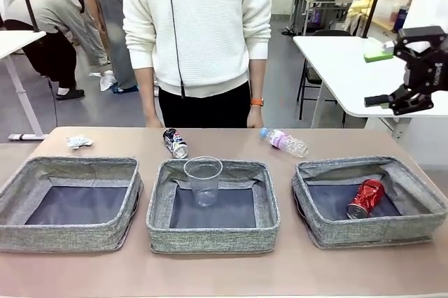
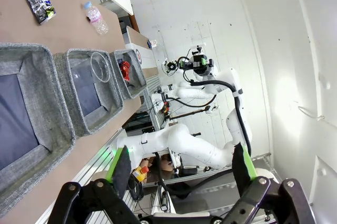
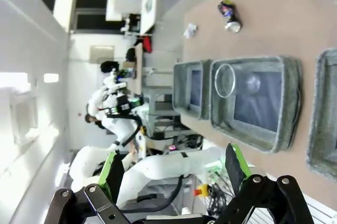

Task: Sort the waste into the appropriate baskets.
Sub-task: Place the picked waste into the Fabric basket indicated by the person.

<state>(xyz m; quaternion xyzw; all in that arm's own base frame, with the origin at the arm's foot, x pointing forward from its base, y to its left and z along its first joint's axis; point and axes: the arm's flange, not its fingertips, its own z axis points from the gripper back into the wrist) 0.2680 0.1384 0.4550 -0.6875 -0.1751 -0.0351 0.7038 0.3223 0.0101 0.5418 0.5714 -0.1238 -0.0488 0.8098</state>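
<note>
- While my right arm is reaching in from the right side, my right gripper [image 1: 378,76] is hovering high up, beyond the right end of the table [image 1: 294,270]. Its fingers are pointing toward the middle.
- Its jaws are standing wide apart and gripping nothing; from its wrist I am seeing its green pads [image 3: 237,162] with only air between them.
- My left gripper [image 2: 181,166] is gaping just as wide and carrying nothing, its fingers [image 2: 117,162] standing well apart above the near edge of the table.
- Three grey baskets are sitting in a row along my side of the table: the left basket [image 1: 70,166], the middle basket [image 1: 210,238] and the right basket [image 1: 364,231].
- A clear cup [image 1: 204,180] is standing upright inside the middle basket, close to its far wall.
- A crushed red can [image 1: 365,198] is lying on the dark bottom of the right basket.
- A crushed blue-silver can [image 1: 175,142] is lying on the table just behind the middle basket, near its far left corner.
- A clear bottle [image 1: 285,141] is lying on its side on the table behind the gap between the middle and right baskets, its blue cap pointing left.
- A crumpled white paper [image 1: 79,142] is resting on the table just behind the left basket.
- A person [image 1: 199,32] in a white sweater is standing at the far edge, arms hanging down.
</note>
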